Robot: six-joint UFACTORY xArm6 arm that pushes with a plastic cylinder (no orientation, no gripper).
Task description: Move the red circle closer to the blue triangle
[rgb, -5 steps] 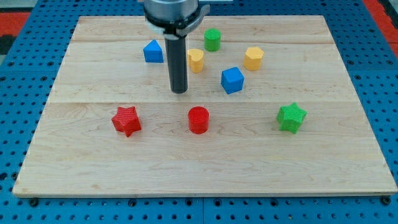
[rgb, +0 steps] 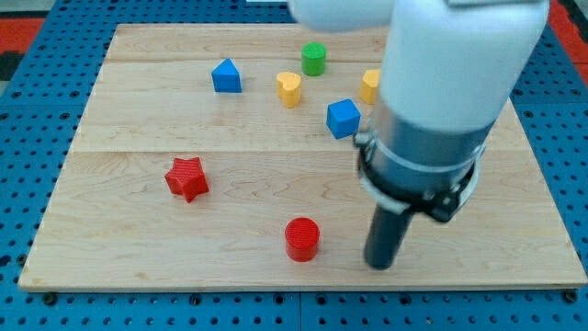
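Lining up behind the red circle (rgb: 301, 239) is the step in hand, as I judge it: my tip (rgb: 379, 265) rests near the board's (rgb: 138, 257) bottom edge, just to the view's right of the circle and apart from it. The blue triangle (rgb: 226, 76) sits well away toward the view's top left. This rod carries no jaws to report. Next I'd want the tip below and right of the circle, then push up-left, passing right of the red star (rgb: 186, 177).

My tip (rgb: 379, 265) rests on the desk (rgb: 138, 221) just right of the red circle (rgb: 301, 239); the blue triangle (rgb: 226, 76) sits far up-left.
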